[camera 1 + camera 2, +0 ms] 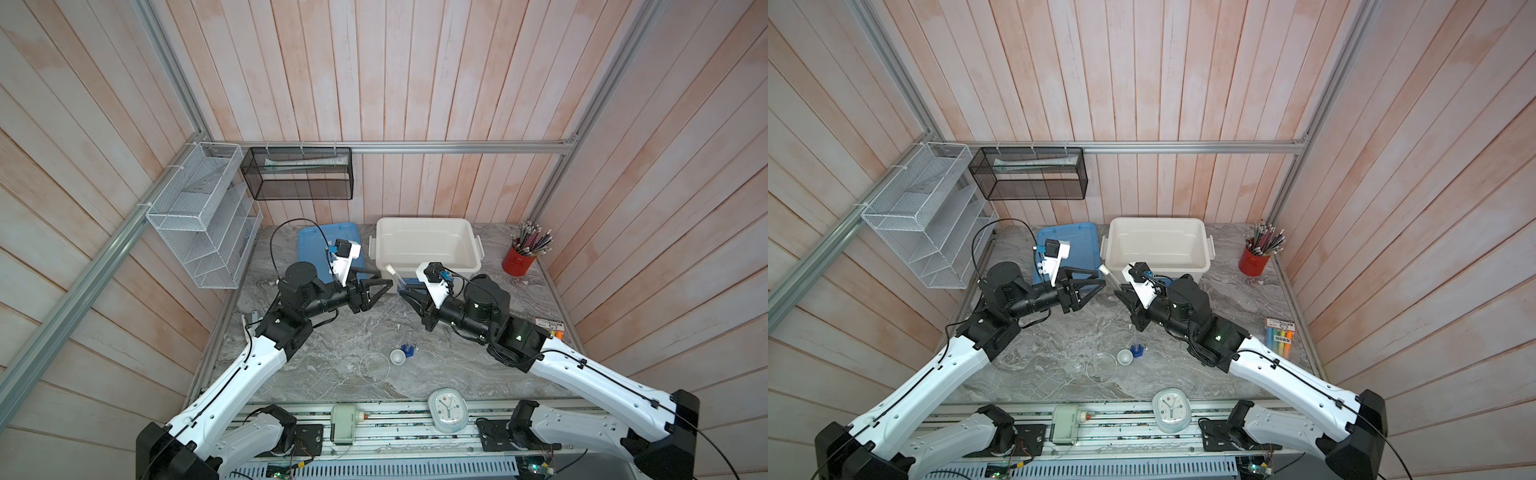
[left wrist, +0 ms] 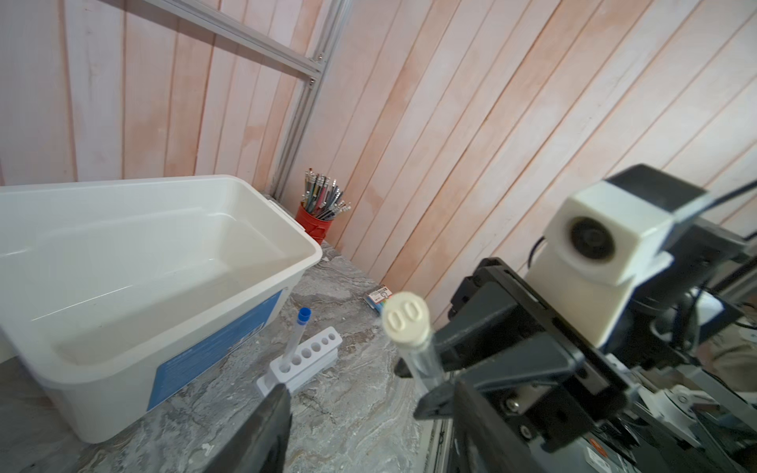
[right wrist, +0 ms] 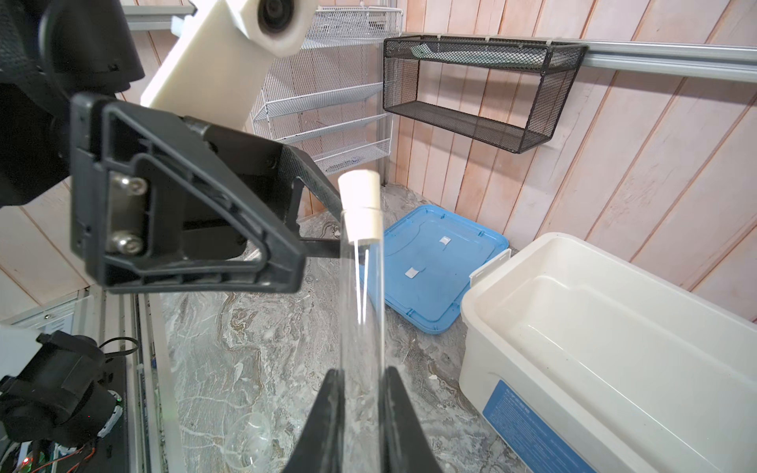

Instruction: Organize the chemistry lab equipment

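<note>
While right hand (image 3: pixel 362 370) clamps white-capped tube (image 3: pixel 362 307) | left hand (image 1: pixel 384 290) spread apart near its cap (image 3: pixel 360 204)

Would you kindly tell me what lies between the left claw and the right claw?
The white-capped test tube, gripped by the right claw, its cap pointing toward the left claw; the right wrist view shows this clearest.

Two test tubes (image 2: pixel 405 327) (image 2: pixel 295 340) — one rack (image 2: pixel 320 345), one bowl (image 1: pixel 397 356).
</note>
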Robot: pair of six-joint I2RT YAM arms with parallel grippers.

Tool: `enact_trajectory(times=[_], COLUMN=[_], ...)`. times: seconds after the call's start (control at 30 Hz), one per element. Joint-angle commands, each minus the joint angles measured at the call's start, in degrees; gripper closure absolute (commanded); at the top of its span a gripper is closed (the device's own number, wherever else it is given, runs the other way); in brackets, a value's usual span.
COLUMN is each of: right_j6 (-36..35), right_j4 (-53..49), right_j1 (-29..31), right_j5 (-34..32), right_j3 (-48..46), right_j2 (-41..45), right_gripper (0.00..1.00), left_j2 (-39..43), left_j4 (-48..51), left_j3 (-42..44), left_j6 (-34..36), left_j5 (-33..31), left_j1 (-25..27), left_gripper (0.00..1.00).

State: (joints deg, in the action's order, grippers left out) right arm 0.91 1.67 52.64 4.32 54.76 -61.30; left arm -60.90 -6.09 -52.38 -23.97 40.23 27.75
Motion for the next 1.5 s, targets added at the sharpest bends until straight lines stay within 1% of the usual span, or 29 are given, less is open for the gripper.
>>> enact_trajectory(times=[0.0,0.07,0.2,0.37,0.43,0.63,0.87,1.07,1.2,1.23,1.3,1.37,1.4,1.47], right_j6=[0.3,0.3,1.3,1.6,1.7,1.9,2.2,2.5,2.9,2.9,3.1,3.2,3.1,2.6], right_j4=[4.3,4.5,6.5,7.5,7.5,7.7,8.5,9.2,9.0,8.9,8.7,8.2,7.7,5.9], right_j1=[0.4,0.4,0.4,0.6,0.7,1.0,1.1,1.1,1.1,1.1,1.1,1.1,1.1,1.1], right_j5=[-0.5,-0.4,2.4,3.2,3.1,3.2,3.2,2.4,1.5,1.3,0.7,0.2,-0.1,-1.0], right_j3=[-0.5,-0.4,-0.9,-1.3,-1.4,-1.8,-2.9,-3.9,-4.4,-4.5,-4.7,-4.8,-4.8,-4.3], right_j2=[-0.6,-1.1,-1.5,-1.9,-2.0,-1.8,-1.5,-0.8,-0.8,-0.6,-0.3,0.4,0.8,2.0], right_gripper=[1.0,1.0,1.0,1.0,1.0,1.0,1.0,1.0,1.0,0.98,0.92,0.82,0.79,0.75], left_j2=[0.5,0.6,-0.1,-1.0,-1.2,-2.5,-2.6,-3.1,-3.4,-3.4,-3.3,-3.4,-3.4,-3.6], left_j4=[-3.7,-4.1,-5.6,-7.9,-8.6,-11.1,-12.5,-12.2,-11.8,-11.7,-11.2,-10.2,-9.1,-4.4], left_j3=[-1.5,-1.2,-0.5,-0.3,-0.4,-0.4,-0.4,-0.9,-1.3,-1.3,-1.5,-1.7,-2.1,-3.7], left_j6=[-0.8,-0.7,-0.8,-0.9,-0.9,-1.7,-0.9,0.3,1.2,1.4,1.9,3.0,4.0,7.6], left_j5=[4.9,4.9,5.2,5.1,5.5,6.2,5.0,3.6,2.8,2.5,1.9,1.4,0.9,-0.9], left_j1=[-0.2,-0.2,-0.2,-0.2,-0.2,0.0,1.1,2.9,4.0,4.1,4.3,4.5,4.8,5.8], left_gripper=[0.38,0.4,0.45,0.51,0.56,0.65,0.73,0.84,0.88,0.92,0.94,0.94,0.95,0.97])
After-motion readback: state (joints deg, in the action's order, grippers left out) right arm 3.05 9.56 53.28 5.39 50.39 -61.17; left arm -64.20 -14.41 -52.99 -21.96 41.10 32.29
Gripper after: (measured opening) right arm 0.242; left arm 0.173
